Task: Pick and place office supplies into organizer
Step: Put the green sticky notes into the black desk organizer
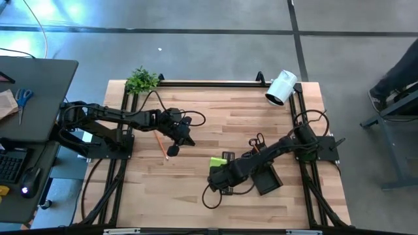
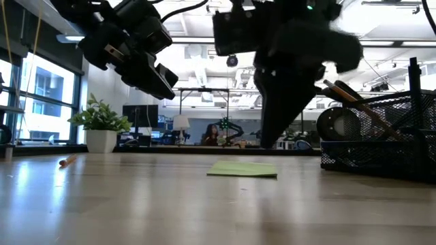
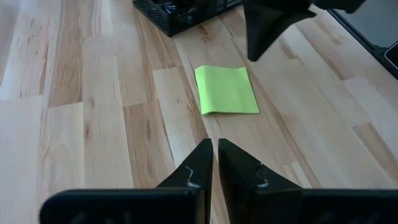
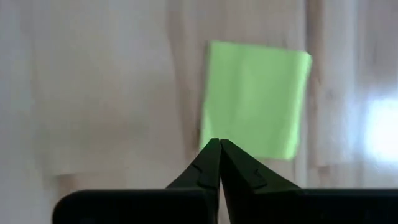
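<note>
So the table [image 1: 196, 196] isn't cleared yet, I'd call this partway done. The black organizer [image 1: 266, 179] sits lower right of centre in the overhead shot, and the level view shows a few long things already poking out of its mesh cup, pens or scissors, hard to say which. The lime-green sticky-note pad [image 1: 218, 161] lies flat on the wood just left of it, not picked up. The right gripper [image 4: 219, 144] hangs over the pad's near edge with fingers pressed together on nothing. The left gripper [image 3: 214, 146] is also closed and empty, centre-left. The orange pencil [image 1: 160, 147] beside it needs collecting too.
</note>
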